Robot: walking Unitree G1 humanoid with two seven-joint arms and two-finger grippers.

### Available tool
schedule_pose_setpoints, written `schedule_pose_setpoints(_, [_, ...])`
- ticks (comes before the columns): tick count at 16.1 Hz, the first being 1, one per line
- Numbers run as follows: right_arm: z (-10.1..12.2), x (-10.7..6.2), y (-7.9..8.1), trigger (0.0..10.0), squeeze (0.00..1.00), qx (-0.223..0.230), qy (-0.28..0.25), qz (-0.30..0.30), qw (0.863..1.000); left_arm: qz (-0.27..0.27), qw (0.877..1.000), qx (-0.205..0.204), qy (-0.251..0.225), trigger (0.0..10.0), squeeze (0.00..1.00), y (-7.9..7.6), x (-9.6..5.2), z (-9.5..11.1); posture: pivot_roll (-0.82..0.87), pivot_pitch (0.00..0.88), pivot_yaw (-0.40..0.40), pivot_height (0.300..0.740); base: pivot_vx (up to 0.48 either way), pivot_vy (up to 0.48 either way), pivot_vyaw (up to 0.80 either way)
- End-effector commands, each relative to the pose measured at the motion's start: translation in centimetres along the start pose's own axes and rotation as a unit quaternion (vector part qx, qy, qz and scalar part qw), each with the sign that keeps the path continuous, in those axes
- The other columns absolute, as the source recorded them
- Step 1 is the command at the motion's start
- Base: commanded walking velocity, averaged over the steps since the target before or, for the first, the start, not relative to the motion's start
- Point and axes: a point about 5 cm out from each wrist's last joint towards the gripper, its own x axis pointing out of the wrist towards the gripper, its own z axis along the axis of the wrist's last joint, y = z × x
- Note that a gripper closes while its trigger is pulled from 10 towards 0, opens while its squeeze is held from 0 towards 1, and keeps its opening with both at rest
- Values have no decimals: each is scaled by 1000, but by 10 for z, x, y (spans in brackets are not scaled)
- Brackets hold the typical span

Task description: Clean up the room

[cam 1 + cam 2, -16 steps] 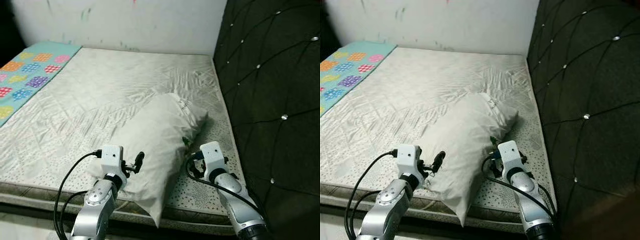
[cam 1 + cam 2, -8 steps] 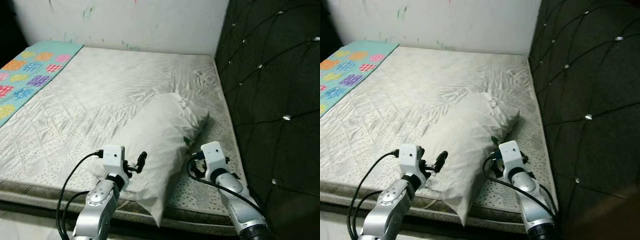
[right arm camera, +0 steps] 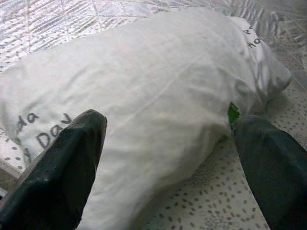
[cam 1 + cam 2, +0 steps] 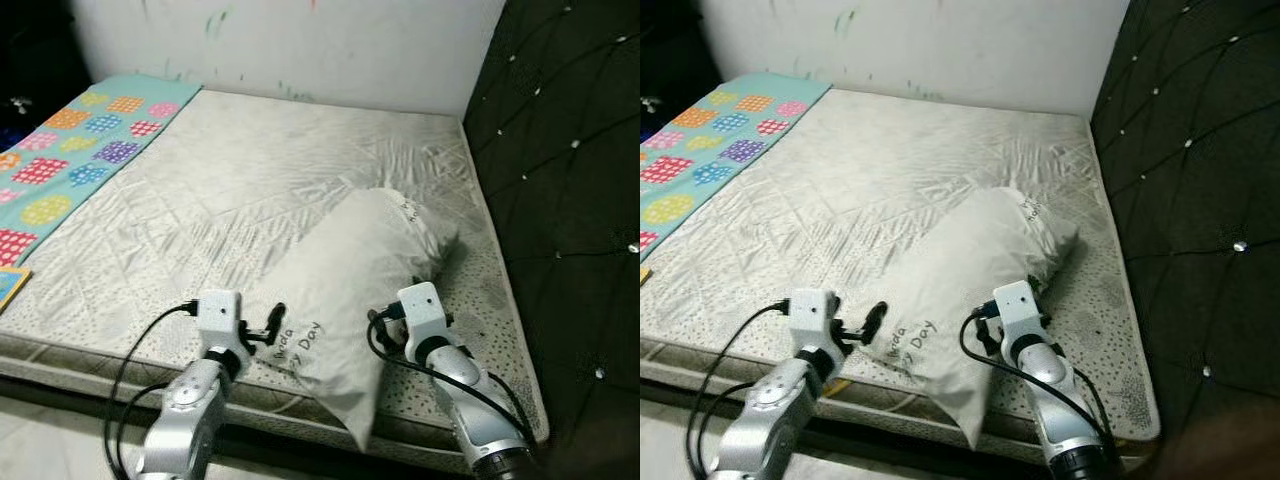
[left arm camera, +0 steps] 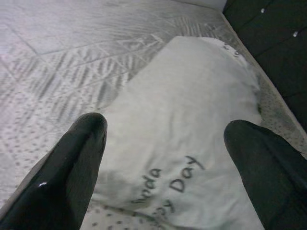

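Head views: white pillow (image 4: 360, 280) lies slantwise near the mattress (image 4: 200, 200) front edge by the dark headboard (image 4: 570, 150), left gripper (image 4: 272, 325) at its near-left corner, right gripper (image 4: 985, 322) against its right flank. Left wrist view: fingers (image 5: 72, 163) wide apart, printed pillow corner just ahead between them. Right wrist view: fingers (image 3: 62, 163) wide too, pillow bulk dead ahead; best to push both in deep before closing, so they grab stuffing and not just loose cover.

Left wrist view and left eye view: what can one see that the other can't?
The left wrist view looks close up between the left gripper's open black fingers at the "Day" lettering. The left eye view takes in the colourful patterned blanket, the dark tufted headboard, the white wall and the right gripper. Both show the white pillow lying on the mattress.
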Motion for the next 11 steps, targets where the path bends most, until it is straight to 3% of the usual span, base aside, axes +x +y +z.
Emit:
schedule_pose_setpoints(1, [0,0,-5,10000,0,0,5,-5,1000,-12,1000,3,-10,10000,0,-7,1,4,-142,0,-4,740,0,0,0])
schedule_pose_setpoints(10, [0,0,-5,10000,0,-3,5,-6,1000,-11,1000,-2,-10,10000,0,-7,1,3,-144,0,-4,740,0,0,0])
schedule_pose_setpoints(11, [0,0,-5,10000,0,-3,5,-6,1000,-11,1000,-4,-10,10000,0,-7,1,3,-145,0,-6,740,0,480,0])
